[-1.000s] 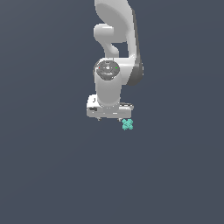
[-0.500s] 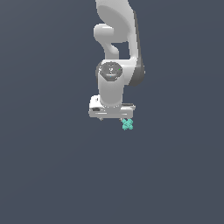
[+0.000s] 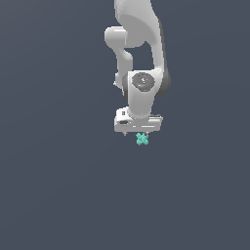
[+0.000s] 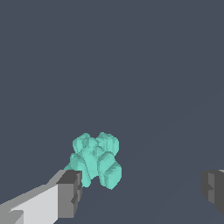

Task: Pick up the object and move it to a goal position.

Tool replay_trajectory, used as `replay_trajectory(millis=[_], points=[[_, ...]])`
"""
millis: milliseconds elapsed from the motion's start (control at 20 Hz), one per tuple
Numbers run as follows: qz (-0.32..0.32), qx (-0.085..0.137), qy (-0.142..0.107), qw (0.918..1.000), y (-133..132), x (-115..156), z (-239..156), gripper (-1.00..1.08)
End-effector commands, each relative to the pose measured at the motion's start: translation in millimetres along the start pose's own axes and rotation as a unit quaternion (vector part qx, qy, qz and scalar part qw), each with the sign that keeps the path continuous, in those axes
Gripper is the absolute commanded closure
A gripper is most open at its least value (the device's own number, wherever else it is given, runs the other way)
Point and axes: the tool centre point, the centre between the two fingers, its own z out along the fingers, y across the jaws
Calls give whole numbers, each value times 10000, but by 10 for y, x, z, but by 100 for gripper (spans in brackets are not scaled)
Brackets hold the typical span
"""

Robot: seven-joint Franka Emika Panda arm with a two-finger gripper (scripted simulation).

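One teal object (image 4: 96, 159) sits near the wide-apart jaws, no writing legible.

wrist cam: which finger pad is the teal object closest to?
The dark pad on the light-grey finger: the teal object lies below and beyond it, not touching. The other pad stands well apart, across an open gap. The gripper is open.

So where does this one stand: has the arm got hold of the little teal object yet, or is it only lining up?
Only lining up. Done: the gripper is near the teal object, but still above and short of it, which is not yet between the open fingers. In hand: nothing; the jaws stand wide apart and no grasp shows. Left: bring the fingers down around the object, close on it, lift it and carry it to the goal, which neither view shows.
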Motion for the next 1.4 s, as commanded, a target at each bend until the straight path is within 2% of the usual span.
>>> replay_trajectory(millis=[0, 400, 750, 1350], points=[[-87, 6, 64, 9999, -154, -53, 66, -92], [-233, 26, 166, 9996, -403, -153, 170, -92], [-236, 26, 160, 9996, -405, -154, 225, -92], [-241, 28, 169, 9996, -416, -146, 665, -92]])
